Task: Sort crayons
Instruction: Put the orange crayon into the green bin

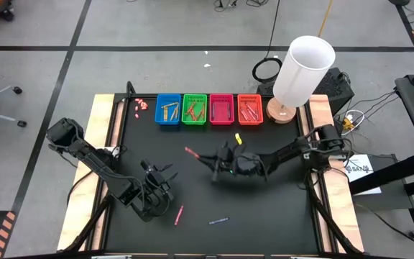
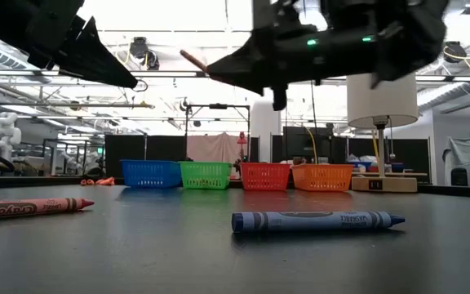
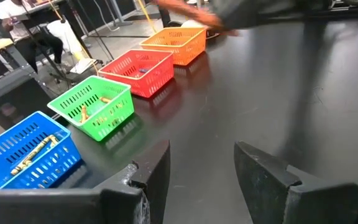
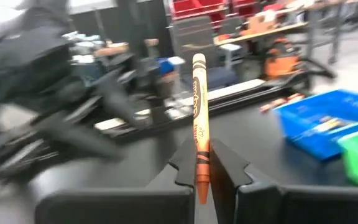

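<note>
orange crayon pinched upright in the right gripper, above mid-table

much of the scene was hard to read. in the right wrist view the background was smeared, and the left arm showed only as a dark blur. in the low view both arms were black silhouettes against the bright ceiling, cut off by the top edge. the contents of the pink basket (image 1: 221, 108) could not be made out from above.

the right gripper (image 4: 202, 163) had its fingers closed tight on an orange crayon (image 4: 199, 118), which stood up out of them; black lettering ran along its wrapper but could not be read. from above that crayon showed as a reddish stick poking out of the gripper toward the left, over the middle of the black table (image 1: 279, 208).

the left gripper (image 3: 197, 168) hovered over the near left part of the table, fingers parted with nothing between them.

loose crayons lay on the table: a red crayon (image 2: 31, 208) whose wrapper read "crayola", a blue crayon (image 2: 317, 221) with small print along its wrapper, and a yellow crayon (image 1: 238, 138) near the baskets. the blue basket (image 1: 168, 109), green basket (image 1: 194, 108) and orange basket (image 1: 249, 108) held crayons, in a row at the far edge. a white lamp (image 1: 300, 72) stood just beside the orange one.
</note>
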Controlling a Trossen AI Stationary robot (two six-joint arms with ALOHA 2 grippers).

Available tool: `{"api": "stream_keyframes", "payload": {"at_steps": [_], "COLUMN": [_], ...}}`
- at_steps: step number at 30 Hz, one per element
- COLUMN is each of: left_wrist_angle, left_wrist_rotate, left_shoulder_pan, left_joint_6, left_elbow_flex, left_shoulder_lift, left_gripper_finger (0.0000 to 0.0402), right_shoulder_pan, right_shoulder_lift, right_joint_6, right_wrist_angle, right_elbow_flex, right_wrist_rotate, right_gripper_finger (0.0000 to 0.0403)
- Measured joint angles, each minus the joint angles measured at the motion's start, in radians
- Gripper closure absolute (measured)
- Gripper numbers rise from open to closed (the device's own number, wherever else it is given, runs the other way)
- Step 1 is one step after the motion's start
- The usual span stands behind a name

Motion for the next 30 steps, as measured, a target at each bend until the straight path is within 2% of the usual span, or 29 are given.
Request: {"api": "stream_keyframes", "payload": {"at_steps": [6,12,20,23,26,30], "left_wrist_angle": [0.005,0.007,0.025,0.029,0.030,0.029], "left_wrist_rotate": [0.004,0.004,0.005,0.005,0.020,0.035], "left_shoulder_pan": [0.000,0.000,0.000,0.000,-0.001,-0.001], "left_joint_6": [0.000,0.000,0.001,0.001,0.001,0.004], "left_elbow_flex": [0.000,0.000,0.000,0.000,0.000,0.000], "left_shoulder_lift": [0.000,0.000,0.000,0.000,0.000,0.000], "left_gripper_finger": [0.0226,0.0226,0.0226,0.0226,0.0226,0.0226], "right_shoulder_pan": [-0.143,-0.282,-0.367,-0.374,-0.379,-0.387], "right_shoulder_lift": [0.000,0.019,0.183,0.234,0.248,0.248], "right_joint_6": [-0.031,0.011,0.123,0.229,0.262,0.263], "right_wrist_angle": [-0.103,-0.133,-0.149,-0.197,-0.294,-0.379], "right_elbow_flex": [0.115,0.212,0.355,0.400,0.433,0.448], "right_wrist_rotate": [-0.001,-0.001,0.004,0.109,0.220,0.234], "right_gripper_finger": [0.0394,0.0394,0.0394,0.0394,0.0393,0.0393]}}
